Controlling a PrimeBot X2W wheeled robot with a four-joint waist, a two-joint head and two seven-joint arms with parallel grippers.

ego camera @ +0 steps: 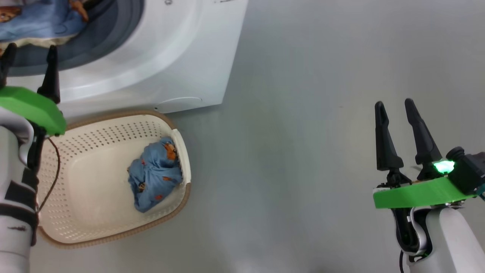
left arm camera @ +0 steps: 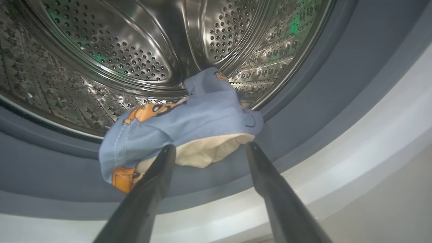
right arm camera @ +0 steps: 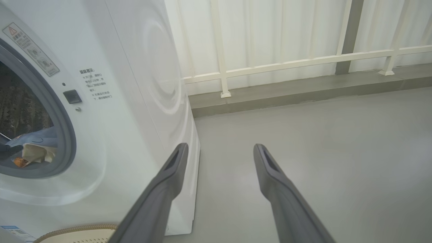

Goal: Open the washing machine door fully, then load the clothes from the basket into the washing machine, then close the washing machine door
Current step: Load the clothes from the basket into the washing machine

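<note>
The washing machine (ego camera: 163, 57) stands with its mouth uncovered; the washing machine door is out of view. One light blue bear-print piece with a cream underside (left arm camera: 202, 114) is draped over the grey gasket (left arm camera: 303, 111) at the edge of the steel drum (left arm camera: 118, 50). My left gripper (left arm camera: 209, 146) is open, its tips just under that piece's hanging edge, one on each side. A second blue bundle of clothes (ego camera: 155, 178) lies in the right end of the basket (ego camera: 87, 182). My right gripper (ego camera: 394, 104) is open and empty over bare floor, far to the right.
The basket sits on the grey floor right against the machine's front. Right of the machine, a white railing (right arm camera: 287, 64) on a low kerb runs in front of pale curtains. A thin brown cable (ego camera: 57, 167) hangs off my left arm over the basket.
</note>
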